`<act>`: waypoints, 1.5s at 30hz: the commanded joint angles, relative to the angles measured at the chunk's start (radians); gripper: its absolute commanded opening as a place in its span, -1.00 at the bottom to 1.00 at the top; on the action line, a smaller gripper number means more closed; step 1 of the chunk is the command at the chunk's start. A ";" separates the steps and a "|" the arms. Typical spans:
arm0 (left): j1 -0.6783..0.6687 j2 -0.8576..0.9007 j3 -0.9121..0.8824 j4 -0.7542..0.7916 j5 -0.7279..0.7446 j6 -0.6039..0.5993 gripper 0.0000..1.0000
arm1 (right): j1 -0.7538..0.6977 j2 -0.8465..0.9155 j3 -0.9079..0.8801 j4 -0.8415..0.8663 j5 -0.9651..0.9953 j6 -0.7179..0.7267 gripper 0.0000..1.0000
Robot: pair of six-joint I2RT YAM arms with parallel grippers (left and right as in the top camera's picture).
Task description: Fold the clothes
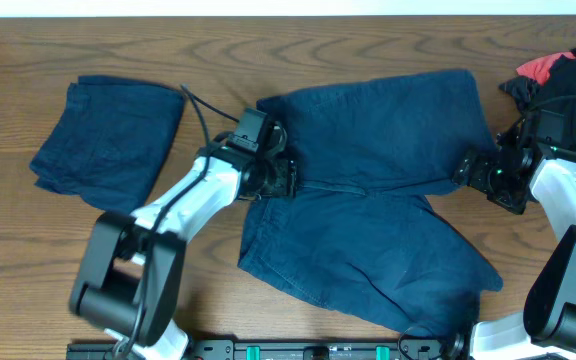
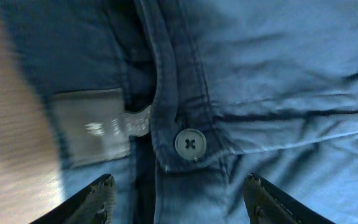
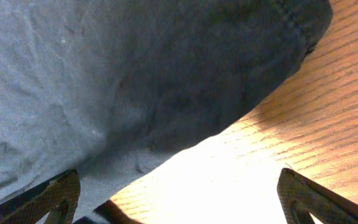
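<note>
Positioning for the fold: navy shorts (image 1: 368,190) lie spread mid-table, waistband end toward the left arm. Over the waistband button (image 2: 190,144) hangs the left gripper (image 2: 179,196), fingers apart, nothing clamped. At a leg hem the right gripper (image 3: 179,190) is likewise spread, half over bare table (image 3: 316,112). Cloth contact unclear; left wrist view partly blurred. Best practice: pinch all layers at both ends, lift together, keep fabric taut. The folded bundle (image 1: 108,135) sits well apart, left.
</note>
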 commanded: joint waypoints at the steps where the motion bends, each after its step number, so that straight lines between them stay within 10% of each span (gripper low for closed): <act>1: 0.003 0.058 0.002 0.018 0.106 0.027 0.32 | 0.004 0.003 0.003 -0.005 0.008 0.000 0.98; 8: 0.008 0.075 0.012 0.026 0.182 0.027 -0.47 | 0.004 0.003 0.003 -0.025 0.009 0.000 0.98; 24: 0.091 -0.029 0.024 0.027 0.182 0.009 -0.48 | 0.004 0.003 0.003 -0.122 0.016 0.000 0.48; 30: 0.091 -0.029 0.024 0.019 0.190 0.009 -0.45 | 0.002 0.003 0.003 -0.206 0.098 0.018 0.98; 45: 0.046 0.016 -0.004 0.031 0.200 0.009 -0.28 | -0.069 0.003 0.002 -0.251 0.168 0.097 0.98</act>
